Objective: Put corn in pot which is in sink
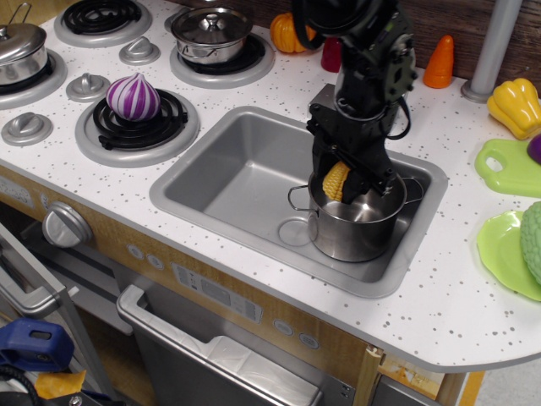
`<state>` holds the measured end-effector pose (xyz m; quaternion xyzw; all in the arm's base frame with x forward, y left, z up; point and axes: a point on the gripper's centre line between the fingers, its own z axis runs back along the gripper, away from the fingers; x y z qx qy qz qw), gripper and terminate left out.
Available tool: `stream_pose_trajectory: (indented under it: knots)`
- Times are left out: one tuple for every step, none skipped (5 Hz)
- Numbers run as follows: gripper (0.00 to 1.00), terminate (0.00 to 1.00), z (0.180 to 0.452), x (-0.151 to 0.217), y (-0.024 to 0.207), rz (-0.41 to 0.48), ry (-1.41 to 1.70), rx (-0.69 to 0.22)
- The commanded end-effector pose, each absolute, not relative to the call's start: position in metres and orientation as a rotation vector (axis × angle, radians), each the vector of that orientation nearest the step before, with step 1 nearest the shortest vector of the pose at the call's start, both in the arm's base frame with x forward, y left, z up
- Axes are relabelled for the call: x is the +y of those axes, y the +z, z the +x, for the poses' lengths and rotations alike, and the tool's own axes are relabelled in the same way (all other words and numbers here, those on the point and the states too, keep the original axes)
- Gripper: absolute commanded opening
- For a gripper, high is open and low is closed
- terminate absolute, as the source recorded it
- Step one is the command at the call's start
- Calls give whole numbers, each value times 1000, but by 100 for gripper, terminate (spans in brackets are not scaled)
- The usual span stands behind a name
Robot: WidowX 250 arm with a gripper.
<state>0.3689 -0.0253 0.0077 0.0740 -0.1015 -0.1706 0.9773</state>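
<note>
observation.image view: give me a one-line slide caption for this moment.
The hand holds the corn over the open pot standing in the sink.

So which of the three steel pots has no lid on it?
The pot standing in the sink, under the gripper that holds the corn. The two smaller pots, on the back burner and at the far left, both wear lids.
</note>
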Motion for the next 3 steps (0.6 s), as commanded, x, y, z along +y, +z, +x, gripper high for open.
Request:
stream_pose_trajectory:
  knots:
    - [100, 0, 380, -22, 26, 154, -359, -329]
    - [100, 0, 380, -22, 26, 154, -359, -329]
    - [100, 100, 380, -22, 26, 154, -359, -329]
